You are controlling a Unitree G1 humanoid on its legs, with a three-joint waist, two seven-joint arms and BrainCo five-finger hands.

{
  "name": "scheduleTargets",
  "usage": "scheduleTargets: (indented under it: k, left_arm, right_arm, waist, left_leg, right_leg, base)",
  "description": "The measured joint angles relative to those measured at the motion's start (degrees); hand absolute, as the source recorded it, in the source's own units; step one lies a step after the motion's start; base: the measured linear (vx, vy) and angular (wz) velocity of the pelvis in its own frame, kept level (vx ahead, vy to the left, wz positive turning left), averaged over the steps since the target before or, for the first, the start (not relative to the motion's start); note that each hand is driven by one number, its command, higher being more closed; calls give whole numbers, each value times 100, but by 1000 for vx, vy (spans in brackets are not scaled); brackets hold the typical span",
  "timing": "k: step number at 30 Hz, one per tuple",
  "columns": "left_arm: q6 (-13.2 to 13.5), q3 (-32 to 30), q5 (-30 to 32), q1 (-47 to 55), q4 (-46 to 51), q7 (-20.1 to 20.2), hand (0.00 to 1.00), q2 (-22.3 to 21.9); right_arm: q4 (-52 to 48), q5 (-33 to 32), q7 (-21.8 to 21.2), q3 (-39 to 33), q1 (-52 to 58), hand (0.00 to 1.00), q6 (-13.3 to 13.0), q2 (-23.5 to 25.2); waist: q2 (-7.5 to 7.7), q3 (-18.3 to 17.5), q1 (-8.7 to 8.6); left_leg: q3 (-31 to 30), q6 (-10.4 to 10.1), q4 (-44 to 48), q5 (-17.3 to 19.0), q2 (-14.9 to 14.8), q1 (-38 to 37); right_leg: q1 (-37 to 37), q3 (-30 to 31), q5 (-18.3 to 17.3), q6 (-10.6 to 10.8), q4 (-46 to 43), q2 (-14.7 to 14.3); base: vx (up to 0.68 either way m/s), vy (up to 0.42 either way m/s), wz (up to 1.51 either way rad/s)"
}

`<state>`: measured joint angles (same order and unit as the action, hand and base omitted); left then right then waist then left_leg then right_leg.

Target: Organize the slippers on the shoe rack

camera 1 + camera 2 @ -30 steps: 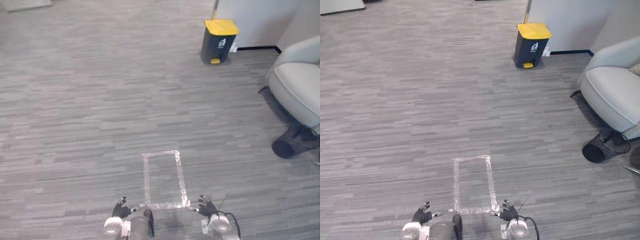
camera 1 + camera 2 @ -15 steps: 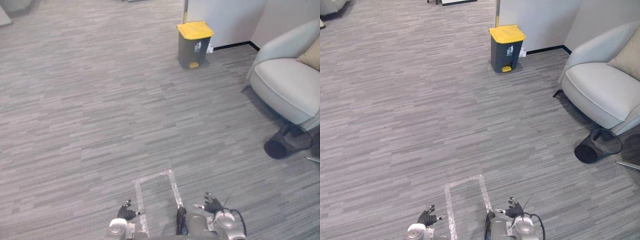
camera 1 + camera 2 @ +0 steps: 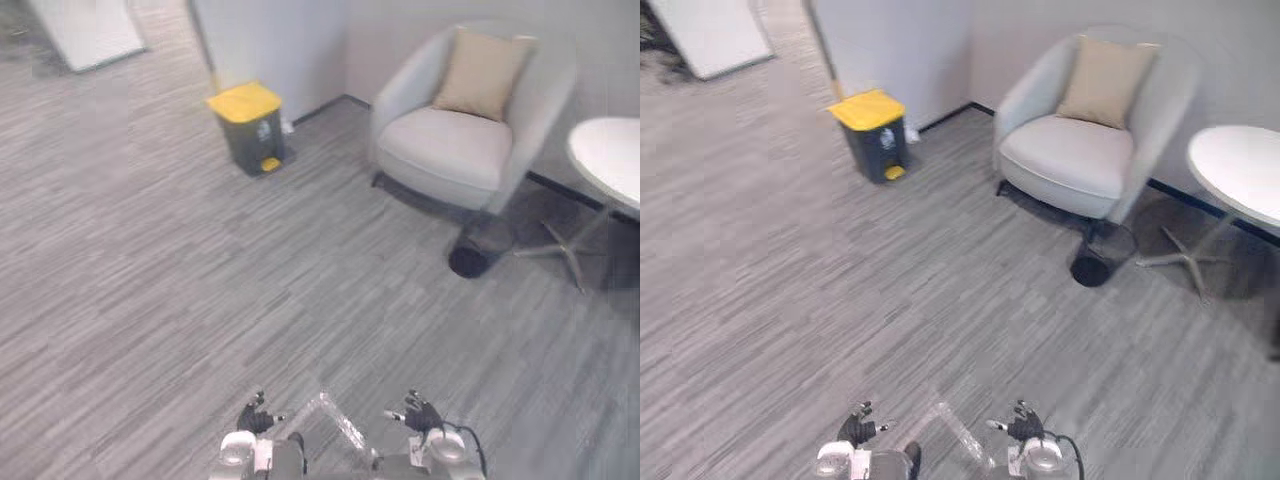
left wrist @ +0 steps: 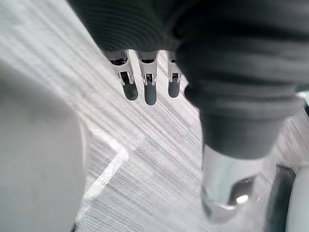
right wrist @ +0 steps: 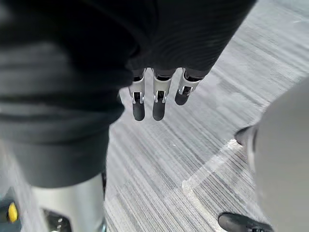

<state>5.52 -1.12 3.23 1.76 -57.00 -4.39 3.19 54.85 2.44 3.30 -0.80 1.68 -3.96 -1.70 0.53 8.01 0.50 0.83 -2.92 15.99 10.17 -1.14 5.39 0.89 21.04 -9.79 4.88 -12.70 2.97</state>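
The left hand (image 3: 254,415) and right hand (image 3: 416,411) hang with fingers straight and relaxed (both empty), a taped floor mark (image 3: 343,422) between them. Well beyond stand a bin (image 3: 247,126) and an armchair (image 3: 455,145). Which way the slippers and rack lie from either hand cannot be told; neither arm looks nearer.

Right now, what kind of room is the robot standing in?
Probably an office lounge or waiting corner: a light armchair with a tan cushion, a round white table beside it, and a yellow-lidded pedal bin by the wall, on grey carpet.
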Motion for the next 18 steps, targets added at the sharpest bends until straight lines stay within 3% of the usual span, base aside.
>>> scheduleTargets:
  k: [3, 4, 5, 6, 7, 9, 10, 14, 18]
  left_arm:
    - [-21, 3, 0, -13, -59, -1, 0, 62]
    - [-51, 46, -2, -55, -72, -6, 0, 60]
    - [-89, 115, -5, -91, -74, -5, 0, 60]
    - [-90, 124, -7, -106, -74, -2, 0, 53]
    - [-101, 230, -7, -129, -75, -4, 0, 15]
    - [-103, 231, -7, -111, -78, 2, 0, 0]
    - [-105, 230, -7, -112, -83, 2, 0, -2]
    - [-128, 279, -4, -25, -100, 12, 0, -74]
    - [-129, 276, -4, -66, -102, 11, 0, 43]
  right_arm:
    - [-15, -4, 1, 117, -30, 0, -2, -8]
    - [-7, -7, 4, 155, -86, 0, 1, -13]
    - [-4, -7, 6, 164, -127, 0, 1, -13]
    - [2, -7, 3, 164, -135, 0, 2, -11]
    - [10, -4, 4, 159, -161, 0, -3, -41]
    - [81, 12, 5, 159, -173, 0, -8, -87]
    - [83, 12, 4, 158, -181, 0, -11, -94]
    - [282, 45, 8, 157, -178, 0, -66, -296]
    - [350, -1, 10, 155, -173, 0, -65, -311]
  waist:
    - [60, -19, 0]
    - [37, -1, -2]
    - [30, 6, -19]
    - [31, 7, -17]
    - [-16, 36, -36]
    - [-67, 68, -23]
    - [-91, 83, -22]
    - [-278, -5, -9]
    - [-173, 97, 42]
  left_leg:
    - [641, 140, -61, 60, -13, -80]
    - [975, 201, -90, 34, -77, -79]
    - [1211, 240, -110, 12, -128, -40]
    - [1275, 254, -120, 4, -130, -41]
    - [1435, 272, -146, -8, -153, -87]
    - [1704, 261, -222, -2, -238, -311]
    - [1731, 259, -237, -3, -260, -348]
    - [1818, 8, -509, -116, -485, -471]
    - [1981, -175, 152, -15, -843, -415]
  right_leg:
    - [240, 303, 155, 198, -13, 28]
    - [440, -136, 298, 175, -18, 75]
    - [637, -1114, 308, 101, -131, 213]
    - [697, -1503, 271, 49, -199, 261]
    - [777, -2687, 143, -170, -471, 492]
    - [647, -3523, 76, -318, -548, 609]
    - [625, -3554, 81, -319, -520, 613]
    - [402, -3376, 515, -441, 324, 124]
    - [208, -2944, 711, -559, 761, -204]
  base:
    - [1, 198, -118]
    - [-36, 130, -123]
    - [-48, 99, -98]
    - [-40, 40, -70]
    - [-5, 9, -63]
    - [13, -34, -63]
    - [-8, -83, -43]
    - [33, -92, -31]
    - [14, -106, -67]
